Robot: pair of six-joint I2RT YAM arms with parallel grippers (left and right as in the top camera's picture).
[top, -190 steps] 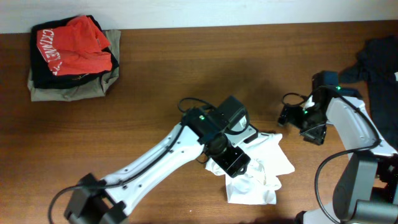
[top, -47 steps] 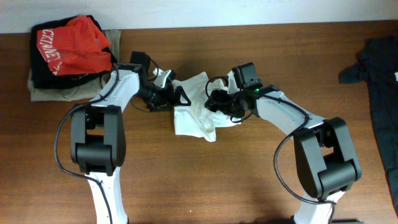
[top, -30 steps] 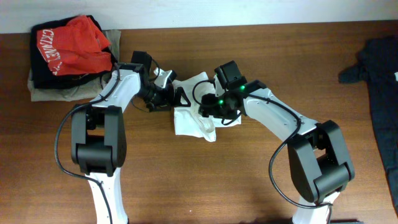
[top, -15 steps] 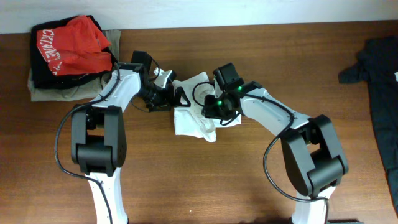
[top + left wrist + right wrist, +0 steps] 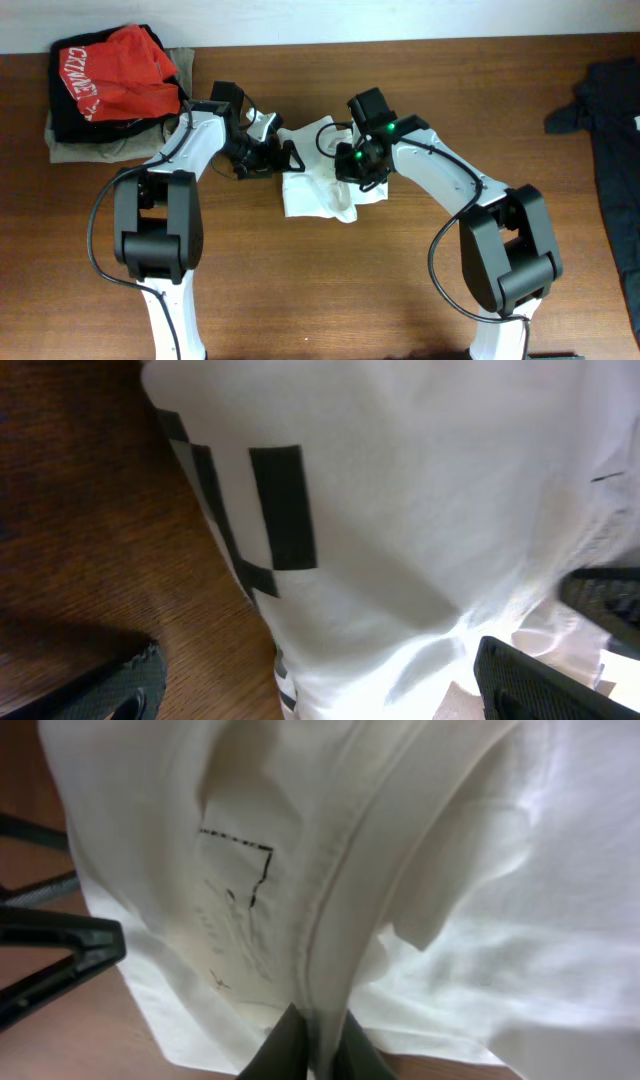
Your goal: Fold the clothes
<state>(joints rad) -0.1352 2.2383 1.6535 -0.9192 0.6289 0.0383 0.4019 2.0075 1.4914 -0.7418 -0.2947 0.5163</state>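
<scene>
A crumpled white garment with black printed marks lies mid-table between both arms. My right gripper is over its right side. In the right wrist view its two dark fingertips pinch a raised fold of the white cloth, so my right gripper is shut on it. My left gripper sits at the garment's left edge and is wide open. In the left wrist view the white cloth fills the space between its spread fingers.
A stack of folded clothes topped by a red shirt rests at the back left. A dark garment lies at the far right edge. Bare wooden tabletop stretches along the front.
My right gripper has moved left and shut on a fold of the white garment. The left arm has moved left and down, open.
</scene>
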